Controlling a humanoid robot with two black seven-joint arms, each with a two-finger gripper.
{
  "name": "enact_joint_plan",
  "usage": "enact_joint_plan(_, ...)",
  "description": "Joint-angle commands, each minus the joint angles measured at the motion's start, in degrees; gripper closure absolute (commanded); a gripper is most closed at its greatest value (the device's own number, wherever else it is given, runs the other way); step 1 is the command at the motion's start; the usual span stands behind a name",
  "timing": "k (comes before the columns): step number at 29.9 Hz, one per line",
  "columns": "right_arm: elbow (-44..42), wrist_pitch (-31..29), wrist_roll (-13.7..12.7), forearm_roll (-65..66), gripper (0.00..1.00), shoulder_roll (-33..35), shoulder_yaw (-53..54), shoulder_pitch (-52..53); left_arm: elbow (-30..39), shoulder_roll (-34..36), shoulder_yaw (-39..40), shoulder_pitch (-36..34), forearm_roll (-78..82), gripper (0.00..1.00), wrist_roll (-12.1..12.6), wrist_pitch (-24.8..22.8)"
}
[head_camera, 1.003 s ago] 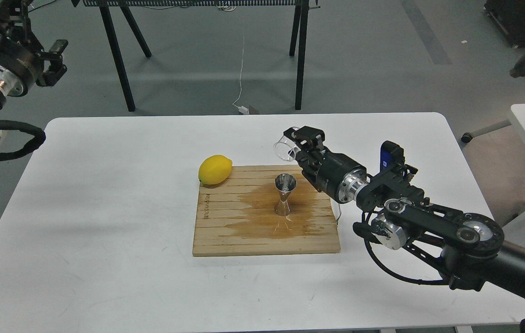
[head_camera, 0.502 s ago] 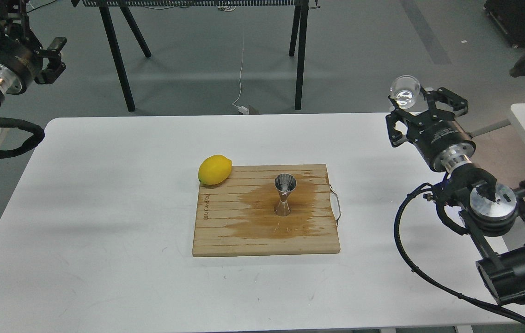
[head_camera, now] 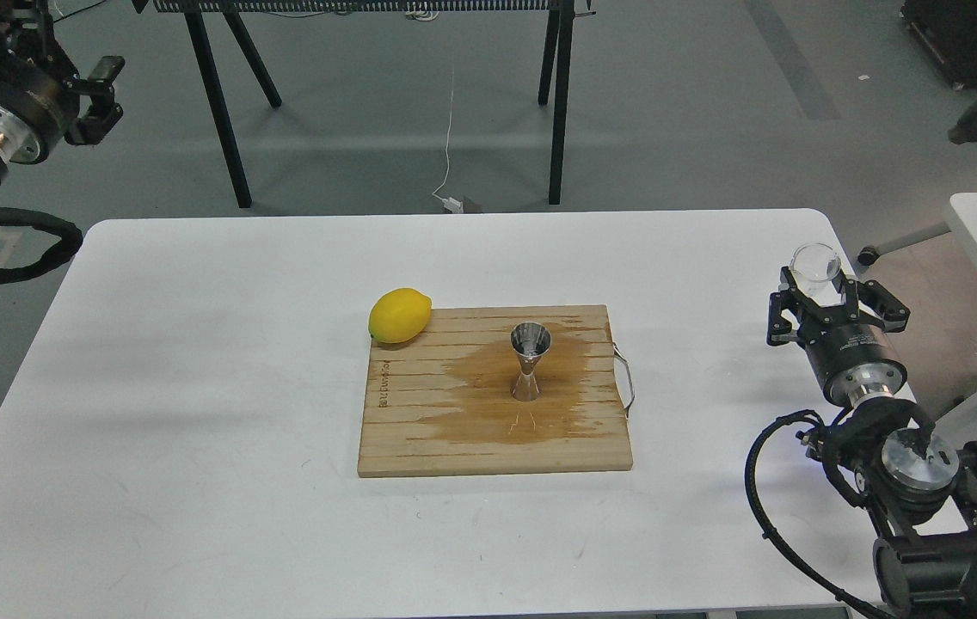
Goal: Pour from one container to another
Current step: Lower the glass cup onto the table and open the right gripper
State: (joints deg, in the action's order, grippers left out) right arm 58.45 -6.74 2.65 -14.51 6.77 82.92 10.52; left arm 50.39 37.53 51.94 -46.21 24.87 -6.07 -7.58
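The clear glass cup (head_camera: 815,261) stands upright between the fingers of my right gripper (head_camera: 818,284), which is shut on it at the table's right edge, far to the right of the board. The steel hourglass jigger (head_camera: 531,361) stands upright on the wooden board (head_camera: 420,430), in the middle of a brown wet stain (head_camera: 488,400). My left gripper (head_camera: 101,96) hangs high at the far left, off the table, with its two fingers apart and nothing between them.
A yellow lemon (head_camera: 400,315) lies at the board's back left corner. The board has a wire handle (head_camera: 626,378) on its right side. The white table (head_camera: 196,387) ends just right of my right gripper. Black stand legs (head_camera: 218,103) are behind it.
My right arm swung the cup from its tilt over the jigger out to the right, lifted it, then lowered it upright near the table's right edge. The left arm barely moved.
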Motion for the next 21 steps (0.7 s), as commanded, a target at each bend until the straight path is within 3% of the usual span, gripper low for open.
enact_joint_plan(1, -3.07, 1.28, 0.51, -0.88, 0.69, -1.84, 1.53, 0.55, -0.02, 0.00, 0.00, -0.02, 0.00, 0.01, 0.01, 0.02)
enact_joint_plan(6, -4.31, 4.72, 1.65, -0.88, 0.69, -3.34, 2.68, 0.73, 0.06, 0.00, 0.00, -0.02, 0.00, 0.01, 0.01, 0.02)
enact_joint_plan(15, -8.61, 4.72, 2.27, -0.96, 0.68, -5.09, 2.68, 2.31, 0.06, 0.00, 0.00, -0.02, 0.00, 0.01, 0.09, 0.02)
enact_joint_plan(21, -8.88, 4.72, 2.27, -0.96, 0.58, -5.18, 2.68, 2.40, 0.06, 0.09, 0.00, -0.02, 0.00, 0.01, 0.01, 0.02)
